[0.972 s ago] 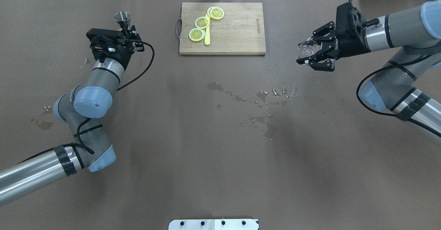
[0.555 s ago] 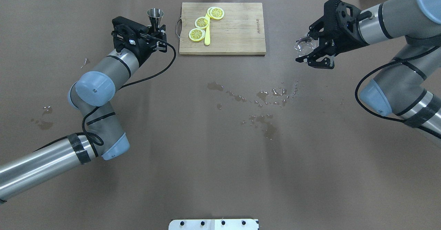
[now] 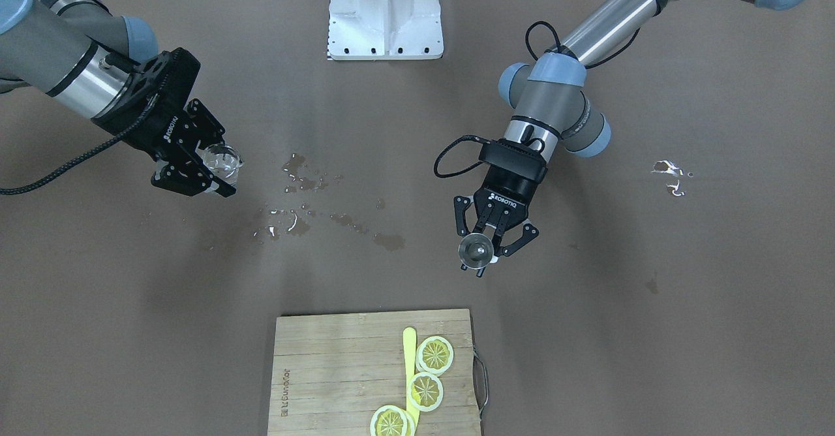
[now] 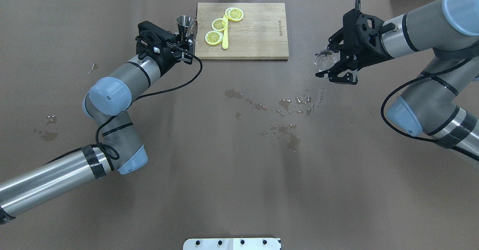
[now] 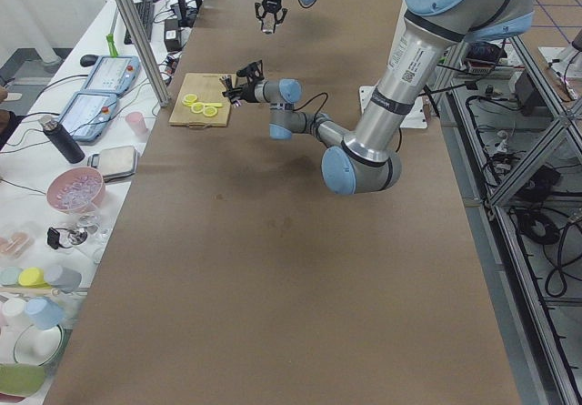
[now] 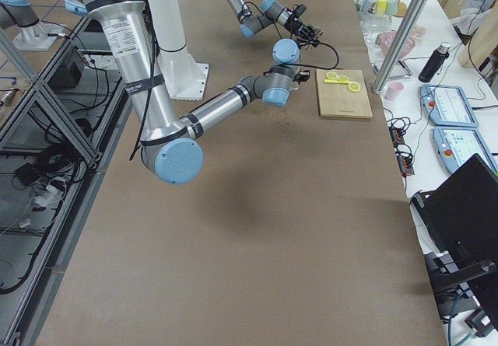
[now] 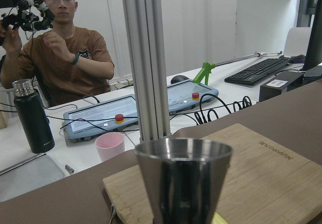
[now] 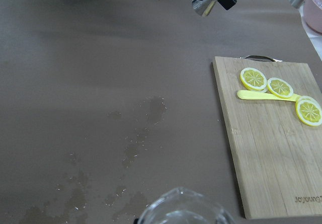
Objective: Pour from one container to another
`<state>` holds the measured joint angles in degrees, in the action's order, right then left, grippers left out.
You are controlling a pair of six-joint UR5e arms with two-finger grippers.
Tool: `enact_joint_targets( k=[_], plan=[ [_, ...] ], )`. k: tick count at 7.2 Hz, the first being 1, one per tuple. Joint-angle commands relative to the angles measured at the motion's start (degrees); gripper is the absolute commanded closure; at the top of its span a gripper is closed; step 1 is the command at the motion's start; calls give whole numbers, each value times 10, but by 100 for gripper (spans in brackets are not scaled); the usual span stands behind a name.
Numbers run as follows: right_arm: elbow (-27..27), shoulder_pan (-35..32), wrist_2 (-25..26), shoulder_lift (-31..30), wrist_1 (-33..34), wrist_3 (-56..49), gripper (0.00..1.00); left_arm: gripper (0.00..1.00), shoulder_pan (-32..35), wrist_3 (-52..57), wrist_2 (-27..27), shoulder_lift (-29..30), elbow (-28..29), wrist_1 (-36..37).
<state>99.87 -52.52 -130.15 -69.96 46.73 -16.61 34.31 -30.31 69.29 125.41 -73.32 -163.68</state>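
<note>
Because the left tool (image 3: 484, 254), clenched on the one jigger (image 3: 475, 248) beside the handle end of the cutting board (image 4: 254, 33), stood apart from the right tool (image 3: 217, 170) grasping the one tumbler (image 3: 222, 159) past the board's other end, I feared an early tilt would spill on the desk (image 4: 224, 175). I counted three lemon slices (image 4: 214, 37).

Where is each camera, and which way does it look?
Front-facing: across the table, looking down at the robot's arms and base.
Overhead: behind the robot, looking down; both arms.
Exterior left: table's end; left arm nearest.
Exterior right: opposite end; right arm nearest.
Left wrist: faces forward past its jigger.
Right wrist: looks down over its glass tumbler.
Shared: both wrists see the cutting board.
</note>
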Motion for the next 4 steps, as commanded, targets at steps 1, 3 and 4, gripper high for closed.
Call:
enact_joint_targets(
  k=[1,3,4],
  plan=[
    [-4,1,-2,1,-1,2,100,100,-31,10,-6,28,12,3],
    [-2,0,-8,-3,-1,3,100,100,-50,11,-7,34,10,3],
    [-1,-1,-19,-7,-4,3,100,100,-71,11,-7,41,6,-1]
  ],
)
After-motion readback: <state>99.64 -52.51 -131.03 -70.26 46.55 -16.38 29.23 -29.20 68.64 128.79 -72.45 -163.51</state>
